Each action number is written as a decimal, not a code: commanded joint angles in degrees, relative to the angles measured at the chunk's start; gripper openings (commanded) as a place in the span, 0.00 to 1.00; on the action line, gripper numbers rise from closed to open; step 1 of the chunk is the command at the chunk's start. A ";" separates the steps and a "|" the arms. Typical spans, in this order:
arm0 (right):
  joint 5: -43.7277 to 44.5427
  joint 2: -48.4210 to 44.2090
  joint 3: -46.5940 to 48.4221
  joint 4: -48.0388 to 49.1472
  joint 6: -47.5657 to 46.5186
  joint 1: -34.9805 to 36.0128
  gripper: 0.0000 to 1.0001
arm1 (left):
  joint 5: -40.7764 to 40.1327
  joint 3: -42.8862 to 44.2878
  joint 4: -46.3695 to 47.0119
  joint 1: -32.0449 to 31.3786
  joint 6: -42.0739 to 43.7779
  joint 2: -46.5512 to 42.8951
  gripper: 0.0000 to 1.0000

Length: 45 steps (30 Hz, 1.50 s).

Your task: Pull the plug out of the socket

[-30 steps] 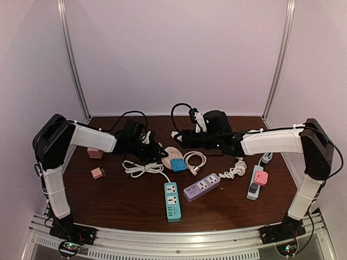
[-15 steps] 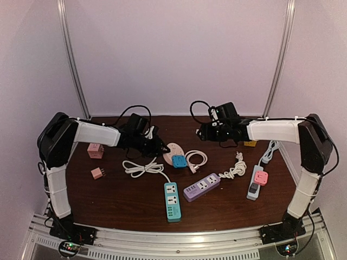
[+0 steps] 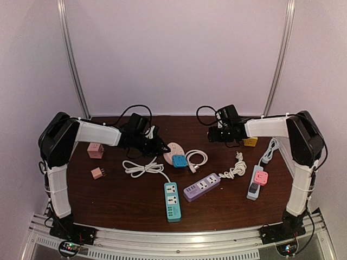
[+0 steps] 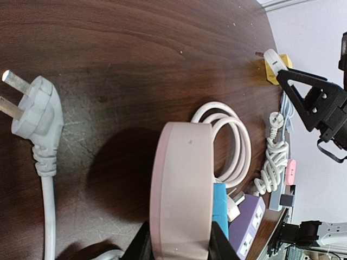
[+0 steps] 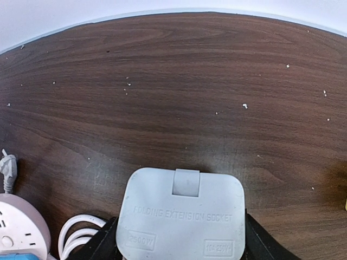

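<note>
Since the earlier frames the right arm has drawn back some way to the right, and the right gripper (image 3: 216,133) carries the pale grey square plug (image 5: 181,214) with it. The left arm has shifted only a little. The plug, moulded with the words for a folding extension socket, sits clamped between the right fingers (image 5: 103,244). It appears to be clear of the dark wood-grain table (image 3: 124,200) and is well apart from the round pink socket hub (image 3: 172,151), so the separation looks done. The left gripper (image 4: 179,248) is closed on the hub's rim, one finger on each side. This is most likely to pin the hub so that the pull frees the plug rather than dragging the hub along. A blue cube adapter (image 3: 179,161) remains seated on the hub's near side, and a coiled white cable (image 3: 196,158) lies just to its right. What seems left is to set the plug down on a bare stretch of table and release both grips.
</note>
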 commanded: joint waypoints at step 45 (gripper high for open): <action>-6.48 -7.94 -4.12 -4.42 3.10 9.20 0.97 | -5.37 -3.40 -0.69 0.55 -1.07 2.73 0.04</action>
